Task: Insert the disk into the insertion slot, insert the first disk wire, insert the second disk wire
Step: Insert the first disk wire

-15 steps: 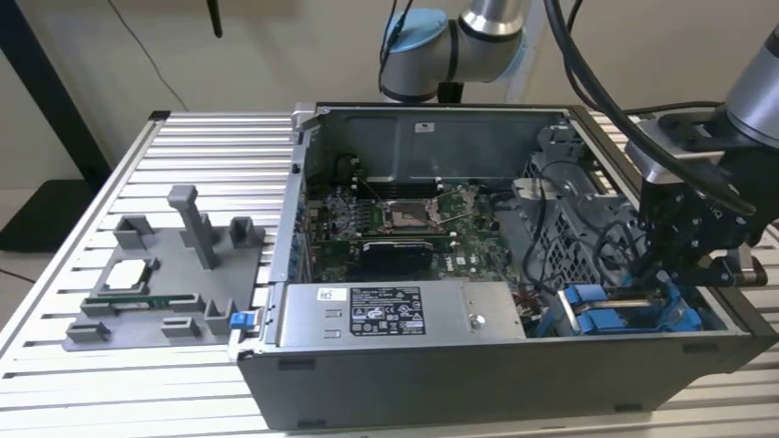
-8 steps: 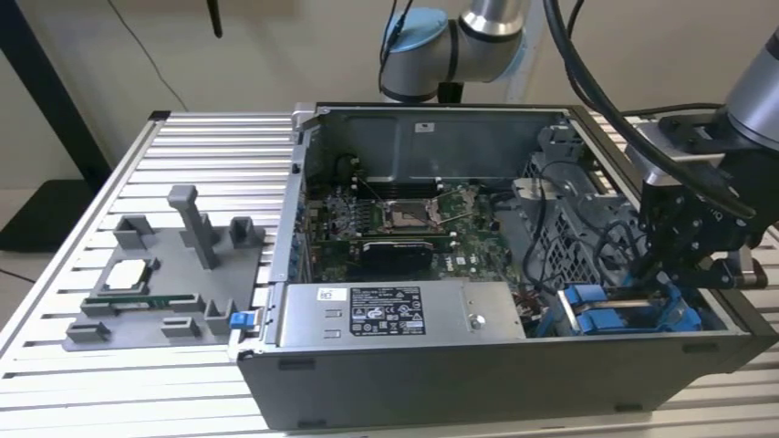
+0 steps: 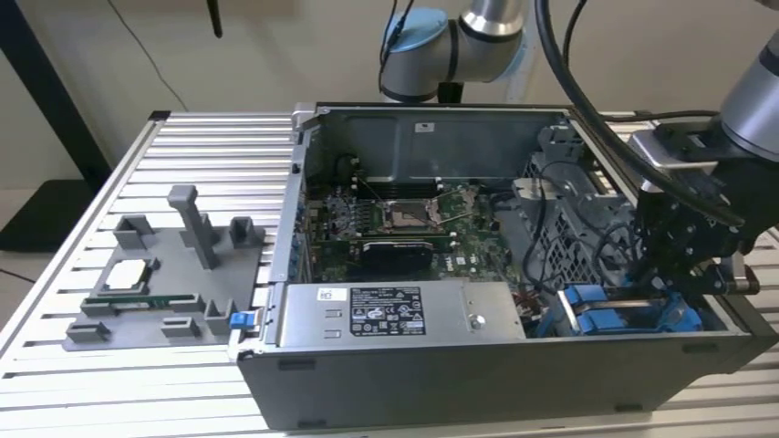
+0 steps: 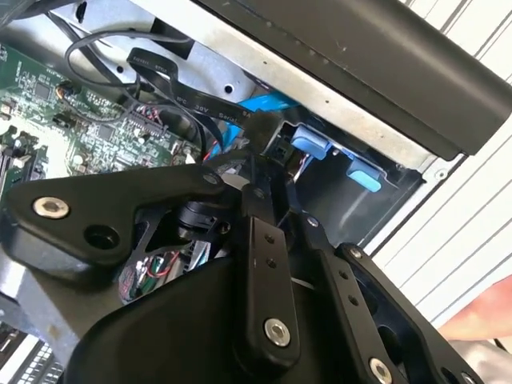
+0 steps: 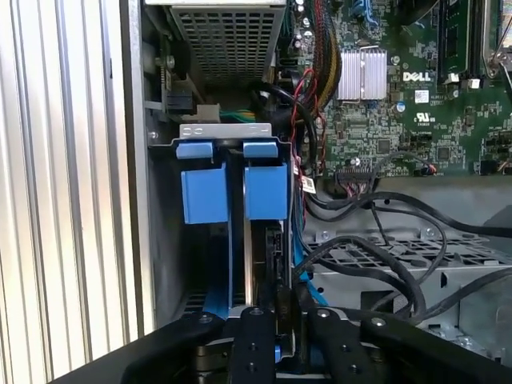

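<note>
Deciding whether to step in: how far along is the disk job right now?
Looks done: the disk stands on edge inside the insertion slot, with its blue tab at the slot's mouth. In hand: the gripper is down at the disk's exposed edge, beside the end of a black flat cable. Left: both wires; whether either is seated cannot be told.

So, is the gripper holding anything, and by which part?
It cannot be told. The gripper is close over the disk in the insertion slot, but any hold is hidden by its links.
</note>
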`<state>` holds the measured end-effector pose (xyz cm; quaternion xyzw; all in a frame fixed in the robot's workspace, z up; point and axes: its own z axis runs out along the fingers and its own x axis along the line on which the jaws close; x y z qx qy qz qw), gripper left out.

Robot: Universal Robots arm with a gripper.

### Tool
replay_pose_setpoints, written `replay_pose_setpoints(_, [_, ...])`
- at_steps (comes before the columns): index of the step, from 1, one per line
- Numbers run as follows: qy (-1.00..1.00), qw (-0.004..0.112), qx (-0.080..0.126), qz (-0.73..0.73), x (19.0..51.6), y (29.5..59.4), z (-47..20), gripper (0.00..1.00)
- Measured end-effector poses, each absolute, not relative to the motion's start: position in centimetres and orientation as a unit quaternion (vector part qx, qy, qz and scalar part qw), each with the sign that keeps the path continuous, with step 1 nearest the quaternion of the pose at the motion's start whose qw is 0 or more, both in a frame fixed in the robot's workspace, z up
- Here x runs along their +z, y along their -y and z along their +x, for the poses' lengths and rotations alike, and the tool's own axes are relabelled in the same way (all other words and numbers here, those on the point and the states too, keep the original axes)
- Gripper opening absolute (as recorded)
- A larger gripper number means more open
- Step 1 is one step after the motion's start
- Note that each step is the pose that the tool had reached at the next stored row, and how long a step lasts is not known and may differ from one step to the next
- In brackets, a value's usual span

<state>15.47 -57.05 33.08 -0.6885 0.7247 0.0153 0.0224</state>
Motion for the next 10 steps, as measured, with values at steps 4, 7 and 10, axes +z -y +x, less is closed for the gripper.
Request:
replay_pose_setpoints(4, [-0.725,0.023,0.016,-0.689,34.1,57.0,15.5,1.0])
replay_pose_setpoints(7, [-0.725,0.024,0.017,-0.689,35.2,57.1,15.5,1.0])
replay_pose_setpoints(10, [-0.725,0.024,0.017,-0.689,36.5,57.0,15.5,1.0])
